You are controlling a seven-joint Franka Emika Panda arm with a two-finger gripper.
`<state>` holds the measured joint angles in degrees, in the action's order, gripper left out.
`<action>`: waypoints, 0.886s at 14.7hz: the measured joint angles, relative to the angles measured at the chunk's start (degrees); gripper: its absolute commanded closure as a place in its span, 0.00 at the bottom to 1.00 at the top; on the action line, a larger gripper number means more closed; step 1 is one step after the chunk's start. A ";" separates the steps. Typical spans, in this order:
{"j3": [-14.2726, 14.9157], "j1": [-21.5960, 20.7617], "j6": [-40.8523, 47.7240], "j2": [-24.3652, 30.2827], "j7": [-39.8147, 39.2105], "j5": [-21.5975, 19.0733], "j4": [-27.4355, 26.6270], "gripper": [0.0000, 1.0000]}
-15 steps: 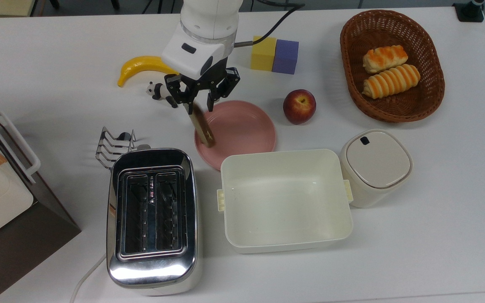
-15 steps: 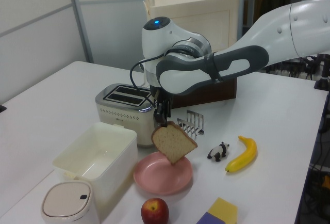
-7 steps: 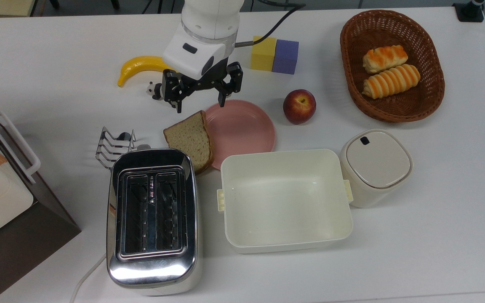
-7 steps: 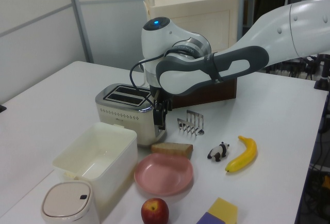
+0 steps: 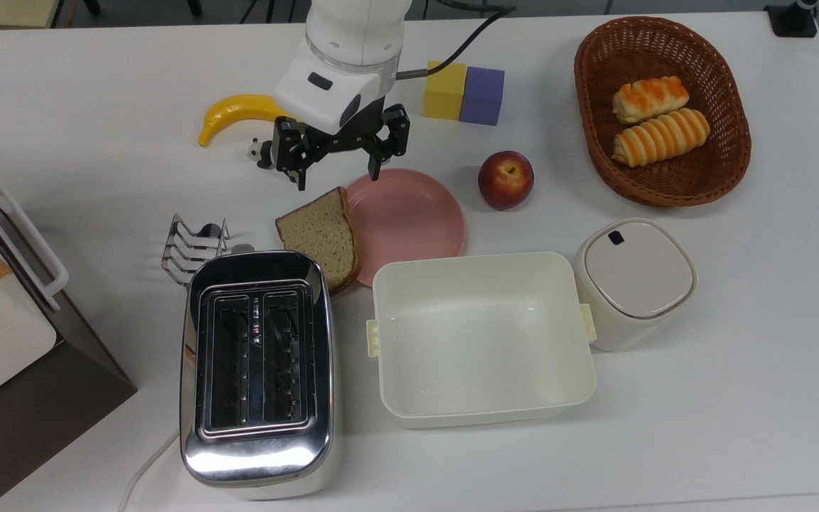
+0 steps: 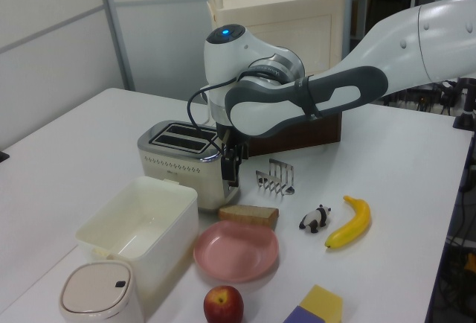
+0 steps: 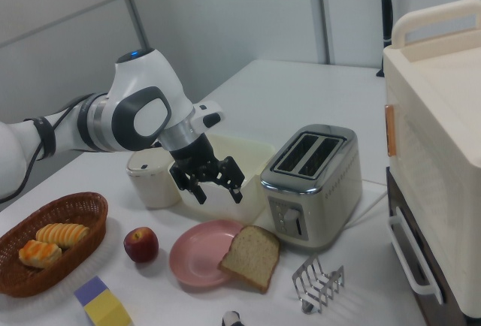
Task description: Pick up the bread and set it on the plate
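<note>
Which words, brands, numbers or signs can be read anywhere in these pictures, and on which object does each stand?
None can be read.
The shiny chrome two-slot toaster has controls on its end face in the right view; any marks there are too small to read.
The cream lidded canister carries a small dark mark on its lid, not a letter.
The brown wholemeal bread slice, round pink plate and open gripper bear no text.
</note>
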<state>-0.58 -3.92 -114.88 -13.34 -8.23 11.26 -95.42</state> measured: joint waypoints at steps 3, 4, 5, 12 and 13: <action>0.07 0.91 4.39 1.45 0.75 0.00 1.75 0.00; 0.15 1.47 6.65 2.34 1.05 0.00 2.95 0.00; 0.28 2.00 9.00 3.41 1.47 -0.01 4.12 0.00; 1.32 4.43 17.02 10.49 4.43 -7.08 5.80 0.00; 1.71 4.69 17.67 11.45 4.43 -8.42 5.84 0.00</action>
<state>1.13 0.77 -97.21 -1.90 -3.80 2.84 -89.58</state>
